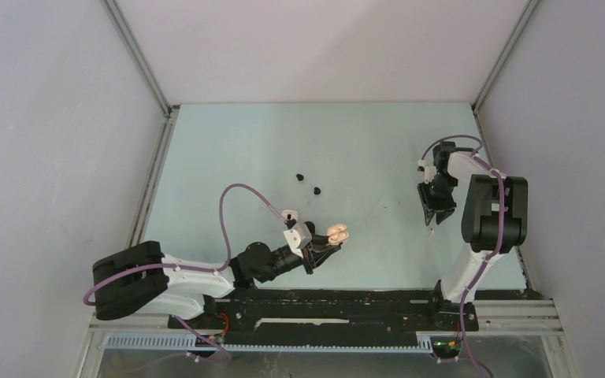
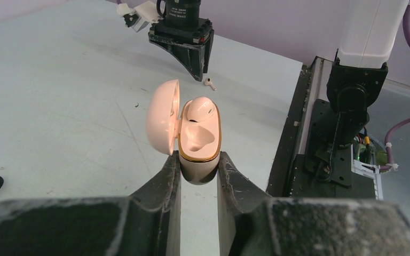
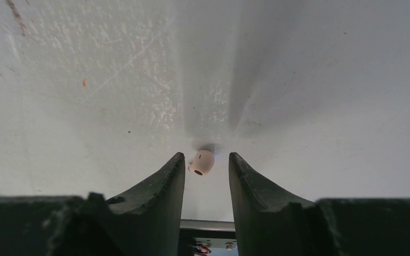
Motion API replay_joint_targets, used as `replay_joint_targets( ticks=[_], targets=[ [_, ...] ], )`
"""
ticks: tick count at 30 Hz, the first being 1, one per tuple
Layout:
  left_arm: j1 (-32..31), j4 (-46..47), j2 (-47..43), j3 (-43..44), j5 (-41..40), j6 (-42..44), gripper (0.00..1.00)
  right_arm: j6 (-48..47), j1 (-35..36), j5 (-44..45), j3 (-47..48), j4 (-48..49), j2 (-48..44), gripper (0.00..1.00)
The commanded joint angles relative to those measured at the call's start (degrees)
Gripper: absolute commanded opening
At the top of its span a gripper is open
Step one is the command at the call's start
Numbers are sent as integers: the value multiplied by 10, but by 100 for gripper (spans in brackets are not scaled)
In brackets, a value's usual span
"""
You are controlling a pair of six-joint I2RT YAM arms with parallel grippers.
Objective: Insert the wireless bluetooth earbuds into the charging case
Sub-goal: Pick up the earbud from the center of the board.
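Left gripper (image 2: 198, 162) clamped on pink charging case (image 2: 198, 140). Lid hinged open, one pale earbud (image 2: 200, 108) seated in far socket, hollow second socket nearer. Right gripper (image 3: 206, 159) low over table (image 3: 85, 80), fingers part-open, just short of loose pale earbud (image 3: 203, 161), not yet around it. Farther out: two black earbuds (image 1: 300, 176) lying on table.

One earbud (image 3: 202, 162) on table (image 3: 85, 80) just beyond right fingertips (image 3: 160, 186); other earbud (image 2: 200, 108) in case (image 2: 197, 170).
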Motion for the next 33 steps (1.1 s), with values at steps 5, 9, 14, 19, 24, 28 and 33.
replay_joint_targets(
  ticks=[5, 9, 14, 19, 24, 28, 33],
  targets=[
    [2, 26, -15, 10, 6, 6, 0, -7, 0, 14, -24, -1, -13, 37],
    [2, 26, -16, 11, 7, 7, 0, -10, -1, 14, -35, 5, -18, 38],
    [2, 25, -14, 12, 9, 7, 0, -10, -2, 14, -38, 6, -21, 35],
    [2, 24, -13, 13, 10, 7, 0, -9, -3, 14, -37, 6, -20, 31],
    [2, 20, -9, 16, 11, 6, 0, 0, -3, 13, -33, 10, -17, 36],
    [2, 19, -6, 17, 13, 6, 0, 5, -3, 14, -29, 14, -15, 37],
    [2, 18, -3, 20, 17, 4, 0, 4, -6, 14, -29, 10, -9, 32]
  ],
)
